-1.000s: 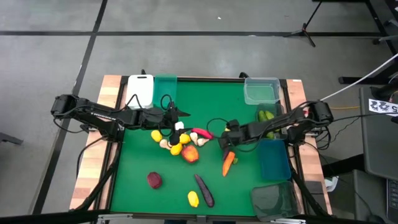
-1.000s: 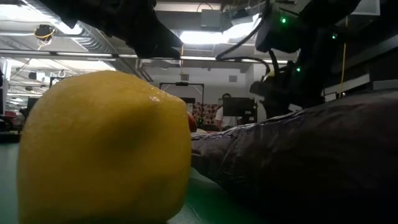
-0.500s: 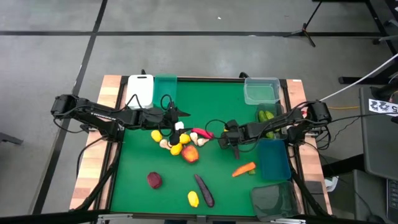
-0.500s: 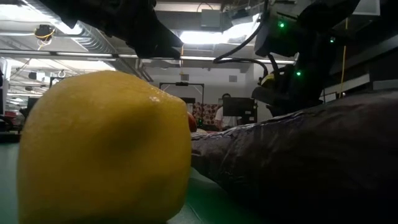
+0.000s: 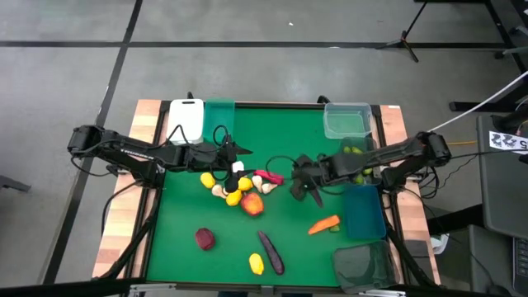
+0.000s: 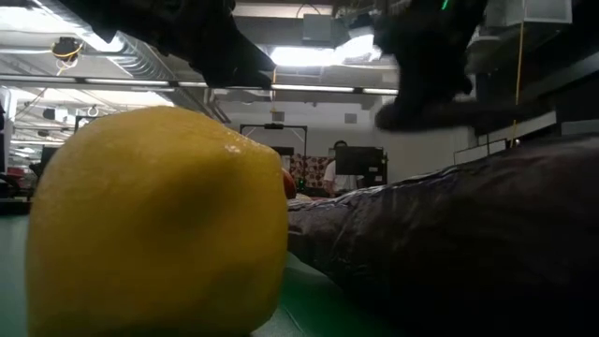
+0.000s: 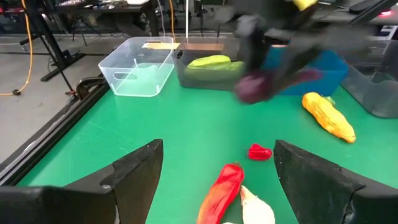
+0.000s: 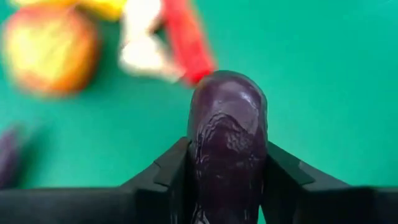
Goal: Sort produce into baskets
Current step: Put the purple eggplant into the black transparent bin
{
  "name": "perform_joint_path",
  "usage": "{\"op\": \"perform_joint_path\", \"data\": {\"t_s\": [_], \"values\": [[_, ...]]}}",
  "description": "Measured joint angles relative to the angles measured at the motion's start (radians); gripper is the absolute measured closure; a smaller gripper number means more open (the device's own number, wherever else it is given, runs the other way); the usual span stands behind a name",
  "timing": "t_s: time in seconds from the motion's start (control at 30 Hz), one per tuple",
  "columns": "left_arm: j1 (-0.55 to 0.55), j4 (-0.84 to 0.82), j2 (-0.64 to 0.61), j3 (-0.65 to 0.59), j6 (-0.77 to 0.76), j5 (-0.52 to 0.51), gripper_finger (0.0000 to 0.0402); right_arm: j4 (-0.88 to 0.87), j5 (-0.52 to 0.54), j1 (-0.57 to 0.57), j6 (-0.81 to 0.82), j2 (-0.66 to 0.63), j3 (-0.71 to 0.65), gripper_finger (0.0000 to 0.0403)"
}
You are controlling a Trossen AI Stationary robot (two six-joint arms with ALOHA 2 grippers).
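My right gripper [image 5: 304, 191] hangs above the green mat right of the middle, shut on a dark purple eggplant [image 8: 228, 118]. The left wrist view shows that eggplant [image 7: 254, 87] under the blurred gripper. My left gripper [image 5: 244, 150] waits open over a pile of lemons, garlic, a red chili [image 5: 266, 177] and an apple [image 5: 252, 205]. An orange carrot [image 5: 323, 223], a second eggplant [image 5: 271, 252], a lemon [image 5: 256, 263] and a dark red fruit [image 5: 205, 238] lie on the mat. My right gripper pinches the eggplant between its two fingers, one on each long side [image 8: 198, 165]. The fingers slant steeply down from the table's right side. The eggplant's rounded end [image 8: 228, 87] sticks out past the fingertips. It hangs clear of the mat.
A white basket [image 5: 187, 118] and a teal one [image 5: 219, 115] stand at the far left. A clear one [image 5: 346, 120], a dark one with green cucumbers [image 5: 355, 155], a blue one [image 5: 364, 210] and a greyish one [image 5: 363, 266] line the right edge.
My right gripper has risen from the mat and rolled its wrist, and it now carries the eggplant. The carrot, which pointed toward the near edge, has turned crosswise and slid toward the blue basket.
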Motion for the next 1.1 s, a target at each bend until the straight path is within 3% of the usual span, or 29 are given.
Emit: {"op": "perform_joint_path", "data": {"t_s": [0.2, 0.5, 0.73, 0.87, 1.1], "values": [[0.0, -0.001, 0.0, 0.0, 0.0, 0.0, 0.0101, -0.126, -0.085, 0.219, 0.121, -0.034, 0.12, 0.0261], [0.0, 0.0, 0.0, 0.0, 0.004, 0.0, 0.0101, -0.208, 0.115, 0.605, 0.602, -0.032, 0.139, 0.0253], [0.0, 0.001, 0.0, 0.0, 0.004, 0.0, 0.0101, -0.26, 0.091, 0.803, 0.967, -0.032, 0.047, 0.0252], [0.0, 0.001, 0.0, 0.0, 0.005, 0.0, 0.0101, -0.252, 0.035, 0.865, 0.991, -0.032, -0.003, 0.0252], [0.002, 0.001, 0.0, 0.0, 0.009, 0.0, 0.0101, -0.141, 0.007, 0.895, 0.766, -0.031, -0.041, 0.0251]]}}
